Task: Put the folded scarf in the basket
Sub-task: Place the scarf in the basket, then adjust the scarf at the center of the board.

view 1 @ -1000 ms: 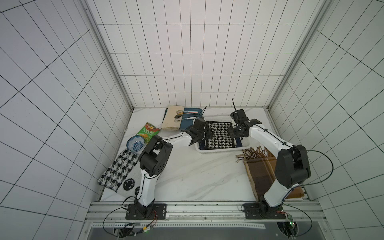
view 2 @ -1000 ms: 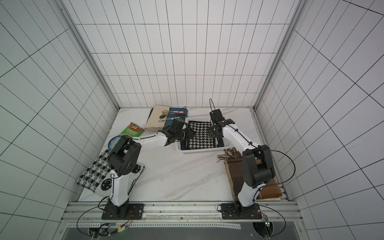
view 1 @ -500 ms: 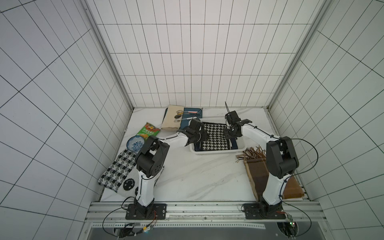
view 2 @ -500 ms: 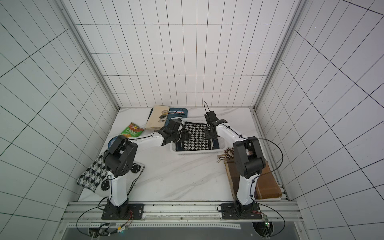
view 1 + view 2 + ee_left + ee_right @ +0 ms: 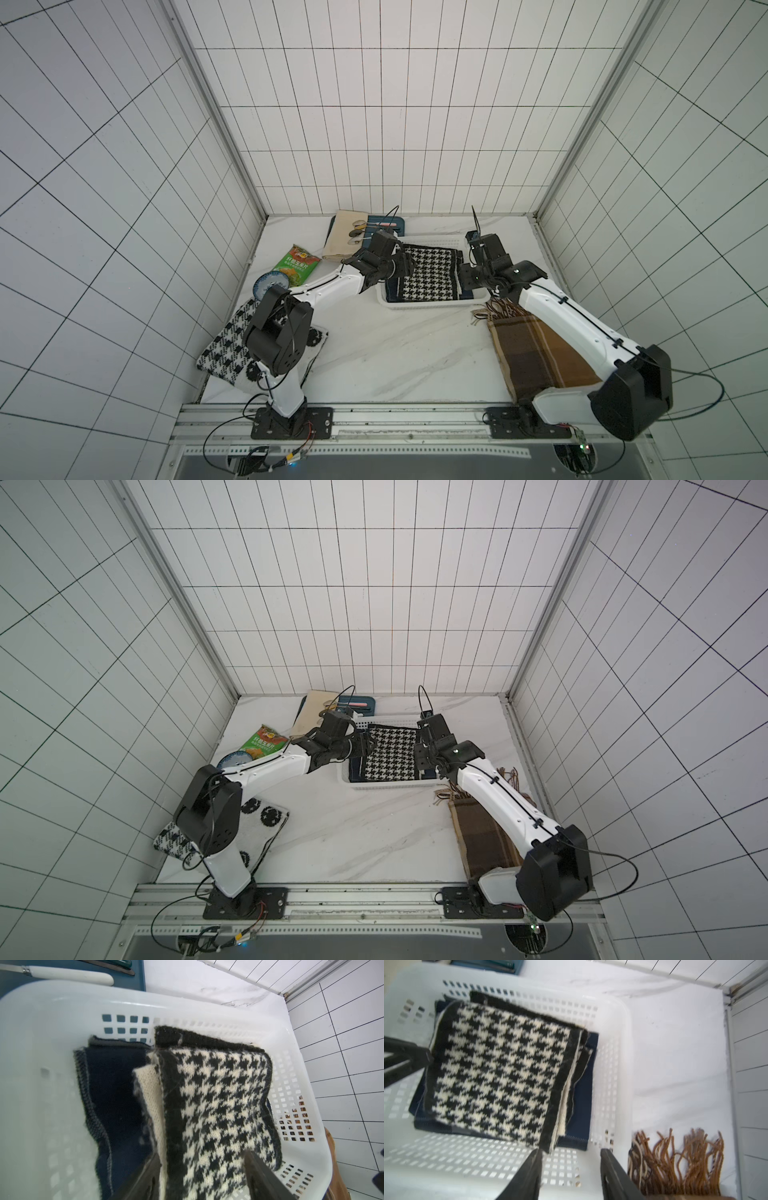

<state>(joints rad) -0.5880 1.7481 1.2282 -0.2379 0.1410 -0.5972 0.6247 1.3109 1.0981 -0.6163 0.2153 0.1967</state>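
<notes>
The white perforated basket (image 5: 432, 306) (image 5: 386, 788) stands at the back middle of the table. In it lies the folded black-and-white houndstooth scarf (image 5: 430, 272) (image 5: 390, 756) (image 5: 218, 1095) (image 5: 500, 1068), on top of a dark-blue cloth (image 5: 116, 1084) (image 5: 585, 1095). My left gripper (image 5: 405, 266) (image 5: 368, 746) (image 5: 202, 1155) is at the basket's left end. It is open, with its fingers spread to either side of the scarf's end. My right gripper (image 5: 465, 278) (image 5: 419, 758) (image 5: 571, 1151) is open and empty over the right end wall of the basket (image 5: 623, 1043).
A brown plaid scarf with a fringe (image 5: 536, 353) (image 5: 675, 1157) lies at the right, partly under my right arm. Another houndstooth cloth (image 5: 232, 336) lies front left. A snack bag (image 5: 297, 266), a bowl (image 5: 266, 284) and a blue tray (image 5: 390, 222) with a beige cloth (image 5: 343, 239) sit back left.
My left jaws have spread wider at the scarf's end. The right arm's elbow has swung toward the front while its gripper stays by the basket's right end.
</notes>
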